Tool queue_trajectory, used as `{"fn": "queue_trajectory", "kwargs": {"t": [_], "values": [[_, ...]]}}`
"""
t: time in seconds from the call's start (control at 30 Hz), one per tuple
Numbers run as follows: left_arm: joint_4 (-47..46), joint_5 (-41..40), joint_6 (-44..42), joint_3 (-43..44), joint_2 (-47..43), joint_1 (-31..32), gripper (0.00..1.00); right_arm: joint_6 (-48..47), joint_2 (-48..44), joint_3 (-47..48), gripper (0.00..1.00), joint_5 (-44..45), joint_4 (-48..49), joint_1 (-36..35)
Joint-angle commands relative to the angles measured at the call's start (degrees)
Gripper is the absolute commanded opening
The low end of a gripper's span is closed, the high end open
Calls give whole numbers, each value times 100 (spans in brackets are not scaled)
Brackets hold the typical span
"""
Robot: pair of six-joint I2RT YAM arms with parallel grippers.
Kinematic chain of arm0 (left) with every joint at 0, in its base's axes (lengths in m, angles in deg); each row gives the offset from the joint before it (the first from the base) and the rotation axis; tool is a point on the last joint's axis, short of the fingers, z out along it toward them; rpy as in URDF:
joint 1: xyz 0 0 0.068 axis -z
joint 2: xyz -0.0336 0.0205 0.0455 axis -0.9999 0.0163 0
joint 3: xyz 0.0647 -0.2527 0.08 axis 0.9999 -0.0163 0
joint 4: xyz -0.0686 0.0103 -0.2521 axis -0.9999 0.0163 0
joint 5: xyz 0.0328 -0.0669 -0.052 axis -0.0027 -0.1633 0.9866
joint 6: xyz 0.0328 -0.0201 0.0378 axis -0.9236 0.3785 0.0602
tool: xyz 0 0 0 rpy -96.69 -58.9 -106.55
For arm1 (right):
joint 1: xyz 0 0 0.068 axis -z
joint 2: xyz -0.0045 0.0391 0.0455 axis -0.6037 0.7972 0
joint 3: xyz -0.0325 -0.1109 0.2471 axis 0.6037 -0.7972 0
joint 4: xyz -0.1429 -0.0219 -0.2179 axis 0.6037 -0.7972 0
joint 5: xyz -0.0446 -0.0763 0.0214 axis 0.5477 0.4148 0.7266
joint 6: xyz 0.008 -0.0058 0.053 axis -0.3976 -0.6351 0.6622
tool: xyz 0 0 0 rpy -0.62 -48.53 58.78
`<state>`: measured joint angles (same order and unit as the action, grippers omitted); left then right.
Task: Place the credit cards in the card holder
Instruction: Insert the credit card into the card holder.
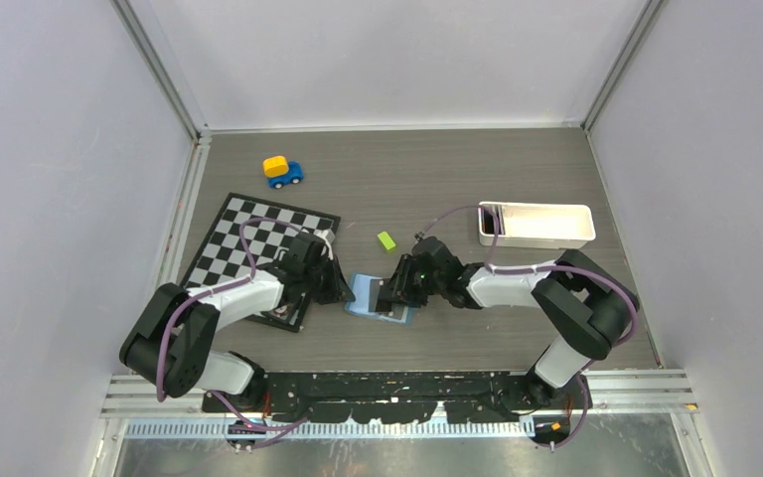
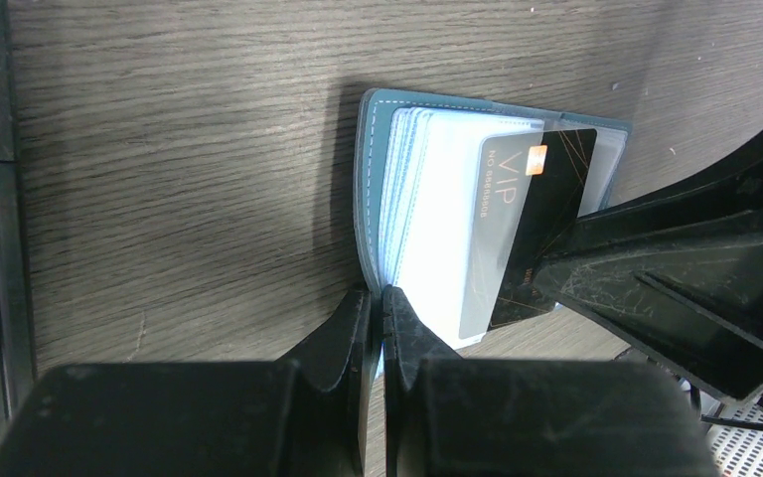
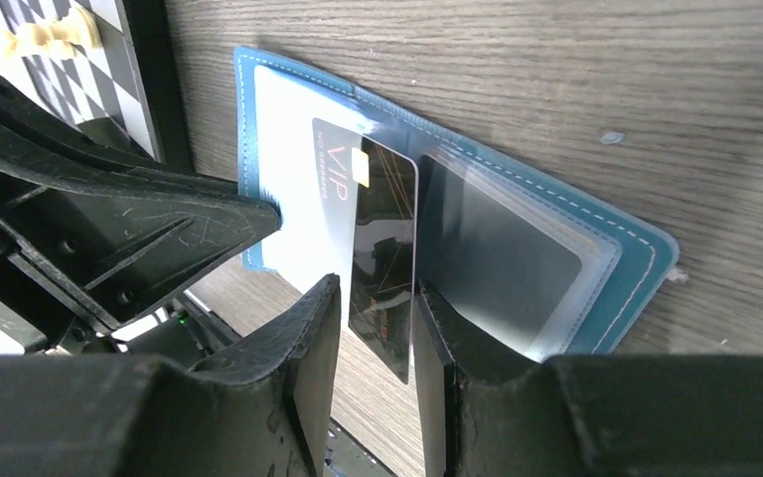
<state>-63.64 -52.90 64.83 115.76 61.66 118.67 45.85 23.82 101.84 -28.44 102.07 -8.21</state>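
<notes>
Shows, at far left, a black-and-white chequered mat [image 1: 258, 234] and, beyond it, a small blue-and-yellow toy car [image 1: 282, 171]. Shows next the left gripper [image 2: 380, 298], fingers pressed together on the left edge of the small teal-blue folding card holder [image 2: 368, 179], holding it open and flat on the near middle of the table. Places the black, gold-lined credit card [image 3: 382, 238] marked VIP partway into a clear plastic sleeve, one long edge protruding towards the right gripper [image 3: 376, 290], fingers apart on either side of that edge and not visibly clamping. Suggests a light, stiff, smooth card, likely to slip; best taken by the protruding edge, flat faces between the pads, and pushed straight along the sleeve. Suggests limp, flimsy sleeves, apt to buckle or lift unless held down at the cover. Behind the holder, well apart, a small lime-green block [image 1: 386, 240]; further right, a long white rectangular tray [image 1: 541, 238]. Underneath, a dark grey, matt, wood-grain tabletop [image 1: 457, 179]; around it, plain pale walls with metal corner posts.
</notes>
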Motion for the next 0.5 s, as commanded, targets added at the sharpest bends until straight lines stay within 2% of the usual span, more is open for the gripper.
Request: {"fn": "queue_trajectory", "kwargs": {"t": [0.0, 0.2, 0.47], "values": [[142, 32, -99, 7, -10, -7, 0, -371, -187, 296, 40, 799, -1317, -209], [135, 40, -95, -4, -27, -8, 0, -504, -297, 558, 47, 1278, -2117, -424], [59, 132, -117, -11, -2, -7, 0, -656, -162, 870, 47, 1422, -2201, -612]]}}
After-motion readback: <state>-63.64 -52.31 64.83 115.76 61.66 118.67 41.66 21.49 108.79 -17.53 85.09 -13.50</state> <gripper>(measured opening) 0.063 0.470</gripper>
